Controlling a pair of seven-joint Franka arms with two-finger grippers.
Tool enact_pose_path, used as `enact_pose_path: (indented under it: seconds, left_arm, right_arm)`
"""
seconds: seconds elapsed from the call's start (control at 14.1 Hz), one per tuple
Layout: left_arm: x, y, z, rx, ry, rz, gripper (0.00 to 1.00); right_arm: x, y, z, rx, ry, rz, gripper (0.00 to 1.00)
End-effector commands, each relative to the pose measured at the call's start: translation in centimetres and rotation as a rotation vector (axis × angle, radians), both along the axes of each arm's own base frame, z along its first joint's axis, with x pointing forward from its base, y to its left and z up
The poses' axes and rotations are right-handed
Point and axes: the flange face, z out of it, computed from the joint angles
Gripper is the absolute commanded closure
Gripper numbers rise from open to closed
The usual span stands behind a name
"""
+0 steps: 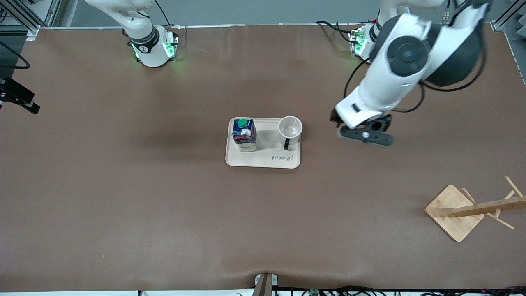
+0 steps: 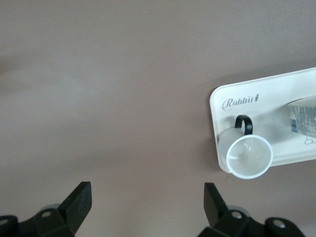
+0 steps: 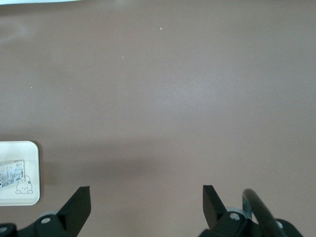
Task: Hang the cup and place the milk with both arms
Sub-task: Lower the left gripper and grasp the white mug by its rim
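Observation:
The white cup [image 1: 290,127] stands upright on a pale tray [image 1: 263,158], its black handle turned toward the front camera. The dark blue milk carton [image 1: 244,135] with a green cap stands on the same tray, toward the right arm's end. My left gripper [image 1: 363,133] hangs open and empty over bare table beside the tray, toward the left arm's end. In the left wrist view the open gripper [image 2: 147,197] sees the cup [image 2: 249,157], the carton [image 2: 302,118] and the tray [image 2: 232,98]. My right gripper [image 3: 146,197] is open and empty over bare table; it is at the left edge of the front view.
A wooden rack with pegs [image 1: 472,207] stands near the front camera at the left arm's end. The tray's corner [image 3: 19,153] shows at the edge of the right wrist view. A brown mat covers the table.

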Motion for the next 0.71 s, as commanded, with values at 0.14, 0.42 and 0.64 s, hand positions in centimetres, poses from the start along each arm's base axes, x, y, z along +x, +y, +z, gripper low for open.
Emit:
enact_pose_path:
  seconds: [0.14,0.42,0.64]
  left_arm:
    - [-3.3,-3.9,-8.7,-0.007,0.017,-0.043,0.0]
    - [-5.6,-6.1,-15.0,0.006,0.053,-0.054,0.07]
    - [-7.1,-8.8,-18.5,0.006,0.056,0.011,0.11]
  right_arm:
    - [0.1,0.0,-0.8,0.002,0.049,-0.011,0.0]
    - [0.2,0.3,-1.4,0.003,0.068,0.004,0.0]
    - [0.4,1.0,-1.2,0.016,0.061,0.013,0.0]
